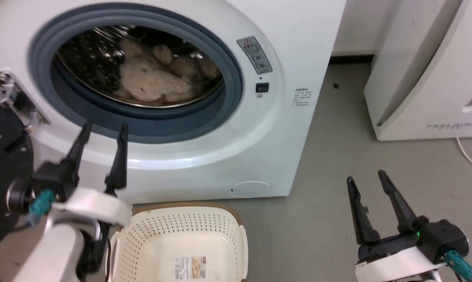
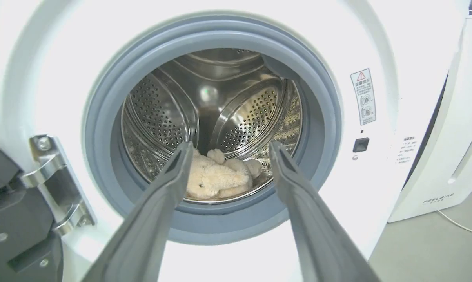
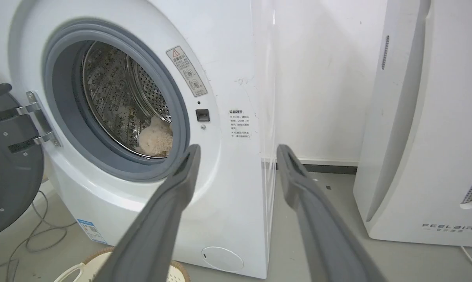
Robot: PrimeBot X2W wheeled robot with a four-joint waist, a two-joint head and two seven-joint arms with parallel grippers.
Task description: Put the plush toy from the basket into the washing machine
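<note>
The plush toy (image 1: 153, 78) lies in the washing machine (image 1: 291, 39), the basket (image 1: 173, 223) bare; the task looks done. The left gripper (image 1: 105, 125) and right gripper (image 1: 365, 176) gape empty.

A laundry corner — washing machine (image 1: 287, 43), laundry basket (image 1: 181, 225), grey floor (image 1: 338, 164).

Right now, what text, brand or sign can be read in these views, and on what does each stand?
"FEELBIRD": low on the tall white appliance.
Red warning triangle: grey sticker on the large white front-loading washing machine; its print too small.
Black printed block on its front: too small.
Label sticker inside the cream-white perforated plastic basket: blurred.
</note>
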